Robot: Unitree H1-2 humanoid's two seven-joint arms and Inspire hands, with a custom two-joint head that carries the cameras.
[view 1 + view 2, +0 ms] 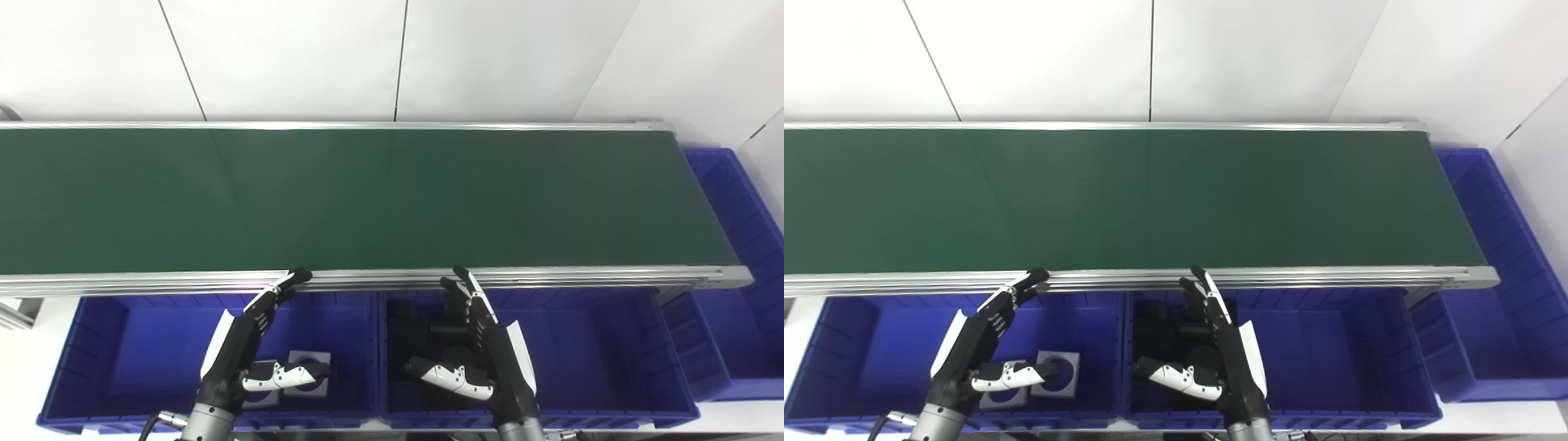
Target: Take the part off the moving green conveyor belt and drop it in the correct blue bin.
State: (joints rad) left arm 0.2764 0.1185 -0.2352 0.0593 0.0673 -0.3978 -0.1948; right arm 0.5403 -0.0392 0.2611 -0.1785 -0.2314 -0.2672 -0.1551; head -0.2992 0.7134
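The green conveyor belt (367, 196) runs across the view with no part on it. My left hand (245, 349) is open and empty, held above the left blue bin (122, 343), fingertips near the belt's front rail. My right hand (484, 349) is open and empty above the middle blue bin (582, 349). The left bin holds two grey square parts with round holes (309, 370). The middle bin holds several black parts (422, 331), partly hidden by my right hand.
A third blue bin (735, 245) stands at the belt's right end. The aluminium front rail (380, 278) overhangs the back of the two near bins. White wall panels stand behind the belt.
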